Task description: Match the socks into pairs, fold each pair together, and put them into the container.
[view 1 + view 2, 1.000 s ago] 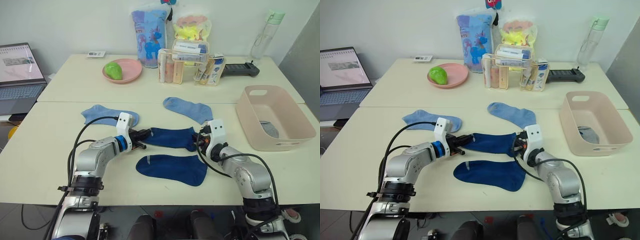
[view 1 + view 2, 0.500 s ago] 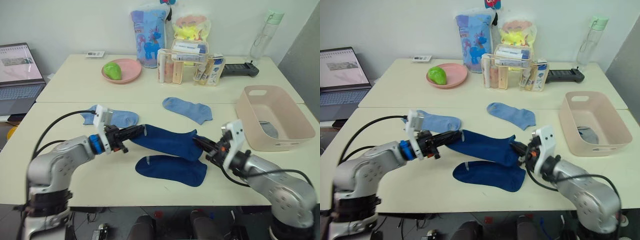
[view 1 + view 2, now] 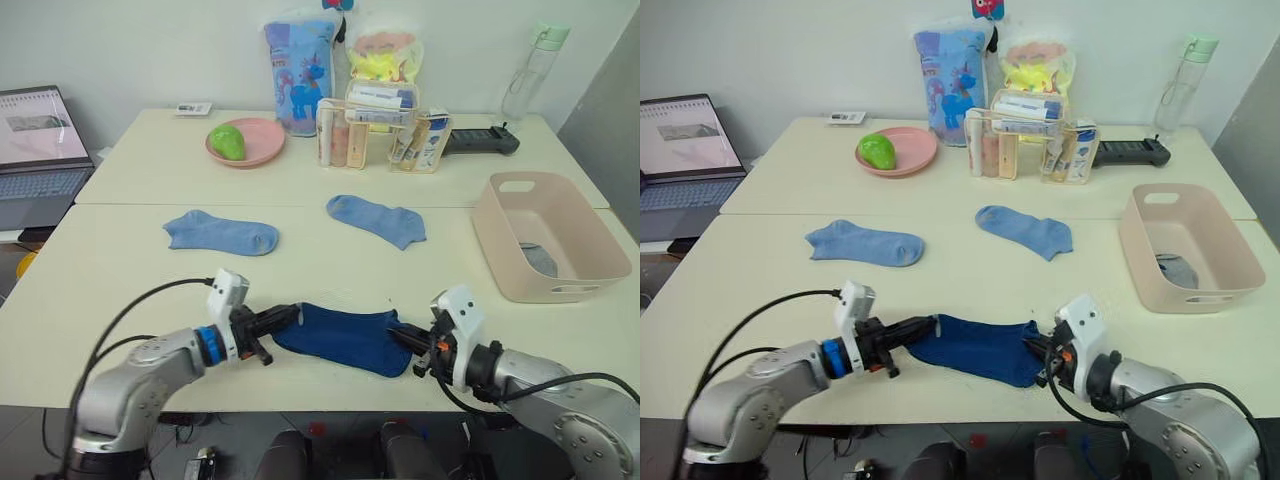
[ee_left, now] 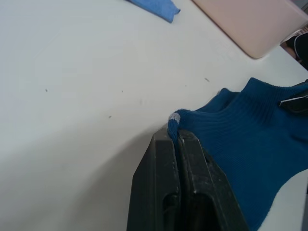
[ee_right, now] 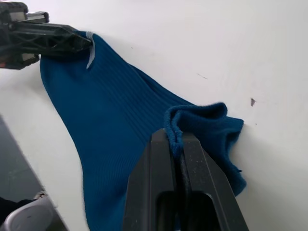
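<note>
A dark navy sock (image 3: 345, 335) is stretched flat near the table's front edge, over the spot where the other navy sock lay. They read as one navy shape. My left gripper (image 3: 292, 314) is shut on its grey-tipped end (image 4: 174, 119). My right gripper (image 3: 402, 339) is shut on the bunched opposite end (image 5: 192, 122). Two light blue socks lie apart farther back, one on the left (image 3: 220, 232) and one in the middle (image 3: 377, 218). The pale pink container (image 3: 580, 291) stands at the right with grey sock fabric (image 3: 540, 260) inside.
At the back stand a round pink plate (image 3: 262, 134) with a green object, a clear organiser (image 3: 380, 135), two printed bags, a bottle (image 3: 530, 65) and a black device (image 3: 482, 140). A laptop (image 3: 35, 150) sits off the table's left.
Both grippers carried the stretched navy sock toward the table's front edge and over the other navy sock. Both stay shut on its ends.
</note>
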`<action>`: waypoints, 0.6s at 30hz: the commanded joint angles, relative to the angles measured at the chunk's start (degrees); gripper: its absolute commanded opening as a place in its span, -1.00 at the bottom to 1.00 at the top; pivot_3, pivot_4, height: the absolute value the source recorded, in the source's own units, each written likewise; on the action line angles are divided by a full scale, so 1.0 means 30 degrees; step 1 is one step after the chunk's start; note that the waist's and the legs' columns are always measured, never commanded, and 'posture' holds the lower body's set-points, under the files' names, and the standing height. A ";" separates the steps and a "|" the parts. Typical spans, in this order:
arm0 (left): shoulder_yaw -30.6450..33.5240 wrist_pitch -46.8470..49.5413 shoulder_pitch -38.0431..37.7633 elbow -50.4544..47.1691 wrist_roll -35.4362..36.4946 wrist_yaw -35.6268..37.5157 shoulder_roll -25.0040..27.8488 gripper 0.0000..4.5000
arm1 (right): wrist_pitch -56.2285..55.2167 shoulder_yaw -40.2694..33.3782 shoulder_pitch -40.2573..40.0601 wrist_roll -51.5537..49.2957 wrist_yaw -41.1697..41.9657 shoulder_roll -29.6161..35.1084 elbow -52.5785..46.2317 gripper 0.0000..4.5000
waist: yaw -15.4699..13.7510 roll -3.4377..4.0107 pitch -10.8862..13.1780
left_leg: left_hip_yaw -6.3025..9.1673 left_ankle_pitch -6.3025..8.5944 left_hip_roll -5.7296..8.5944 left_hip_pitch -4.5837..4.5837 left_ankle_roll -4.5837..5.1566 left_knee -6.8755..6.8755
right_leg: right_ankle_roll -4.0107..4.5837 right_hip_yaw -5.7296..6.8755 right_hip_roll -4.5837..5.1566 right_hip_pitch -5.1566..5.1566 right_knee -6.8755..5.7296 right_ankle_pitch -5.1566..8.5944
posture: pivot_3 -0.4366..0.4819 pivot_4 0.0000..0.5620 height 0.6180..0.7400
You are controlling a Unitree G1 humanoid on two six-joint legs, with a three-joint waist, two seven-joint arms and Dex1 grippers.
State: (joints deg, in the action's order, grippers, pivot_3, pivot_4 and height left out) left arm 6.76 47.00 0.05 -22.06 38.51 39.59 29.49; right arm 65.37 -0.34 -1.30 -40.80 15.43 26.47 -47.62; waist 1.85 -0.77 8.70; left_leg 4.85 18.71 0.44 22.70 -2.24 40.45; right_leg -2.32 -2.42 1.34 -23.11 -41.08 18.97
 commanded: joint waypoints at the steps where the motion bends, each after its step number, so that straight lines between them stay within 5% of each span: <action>1: -0.0002 -0.0981 -0.0402 -0.0005 -0.0555 0.0302 0.0412 -1.00 | -0.0979 0.0233 0.0179 0.0718 -0.0066 0.0145 0.0201 -0.99 | 0.0004 0.0002 -0.0001 | 0.0001 0.0000 -0.0003 -0.0001 0.0000 -0.0002 | 0.0000 0.0001 -0.0001 0.0000 -0.0002 0.0000 | -0.05 -0.47 0.39; 18: 0.0224 -0.1755 -0.0178 0.0595 -0.0295 -0.0578 -0.0190 -1.00 | -0.1871 0.0486 -0.0255 0.1534 -0.0344 0.0033 0.0420 -0.99 | -0.0018 0.0000 -0.0001 | 0.0003 0.0002 -0.0001 0.0000 0.0004 -0.0009 | 0.0000 0.0004 0.0000 0.0002 0.0001 0.0000 | -0.05 -0.47 0.39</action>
State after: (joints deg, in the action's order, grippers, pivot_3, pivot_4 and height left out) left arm 7.05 42.20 -0.79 -19.77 37.83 38.07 28.72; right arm 59.98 1.22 -2.59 -36.85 14.78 26.40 -45.79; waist 1.80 -0.77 8.70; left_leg 4.85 18.71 0.43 22.69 -2.23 40.43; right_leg -2.32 -2.42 1.34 -23.10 -41.08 18.97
